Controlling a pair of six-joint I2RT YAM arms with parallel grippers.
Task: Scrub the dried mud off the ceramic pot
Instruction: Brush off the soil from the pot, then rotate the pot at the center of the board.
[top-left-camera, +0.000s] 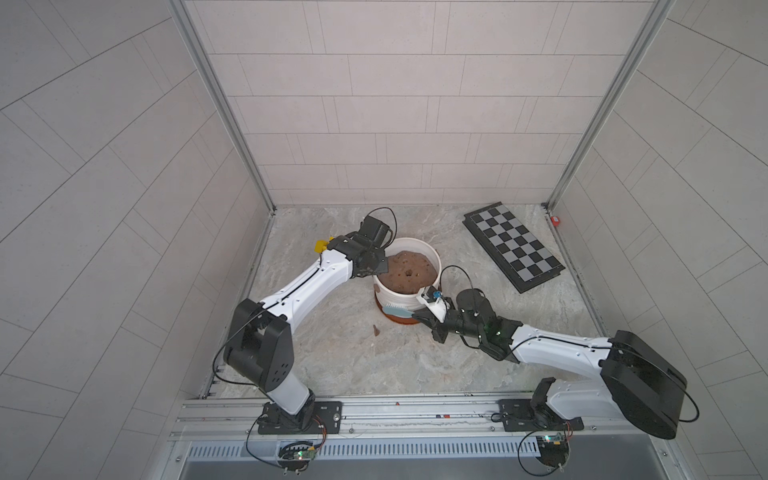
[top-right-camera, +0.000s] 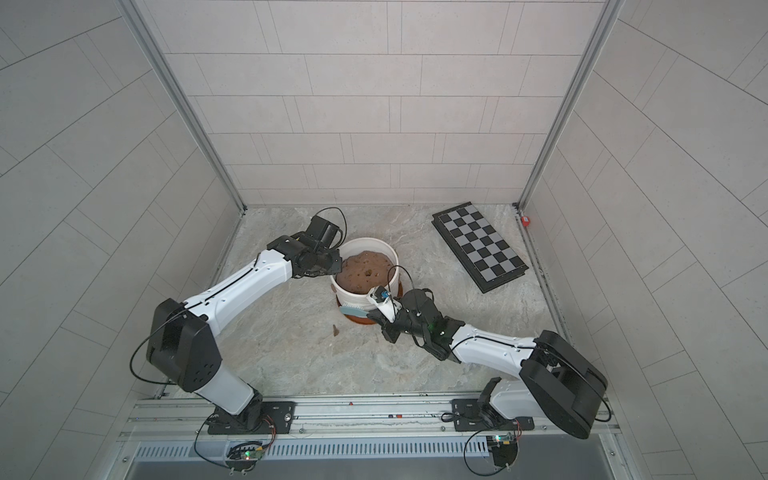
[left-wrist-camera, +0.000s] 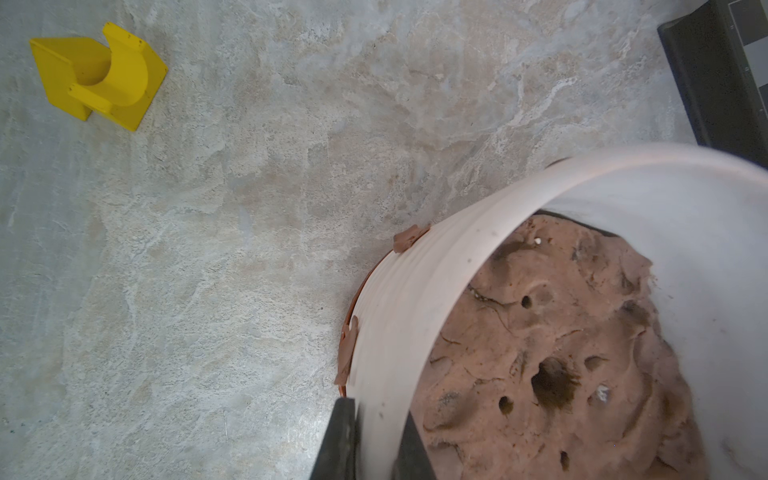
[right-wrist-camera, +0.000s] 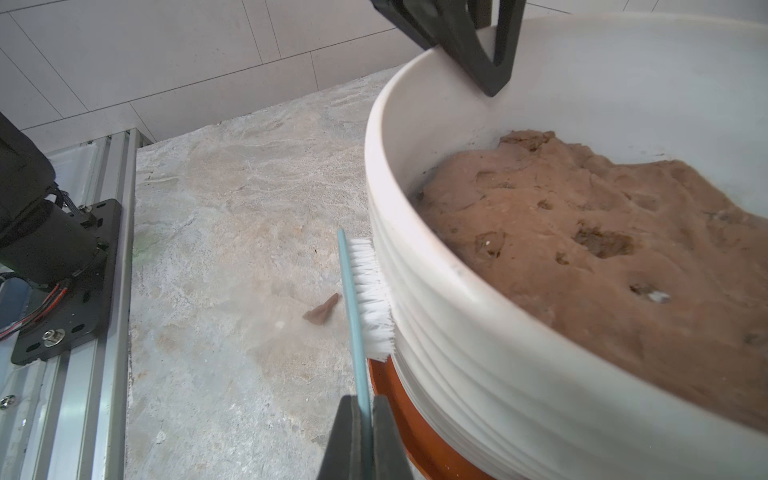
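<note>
White ribbed ceramic pot (top-left-camera: 394, 297), upright; dried mud (left-wrist-camera: 407, 240) low on its wall.

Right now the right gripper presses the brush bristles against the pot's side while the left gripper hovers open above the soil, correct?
Not quite. The left gripper is not hovering open: the left wrist view shows it shut on the rim of the ceramic pot, one jaw inside, one outside. The right gripper does press the brush bristles against the pot's side.

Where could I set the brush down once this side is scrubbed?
Widest bare floor lies between the loose mud chip and the front rail. Another strip runs between the ceramic pot and the checkerboard. Crowded at the pot: left claw on its rim, right claw holding the brush against its wall.
</note>
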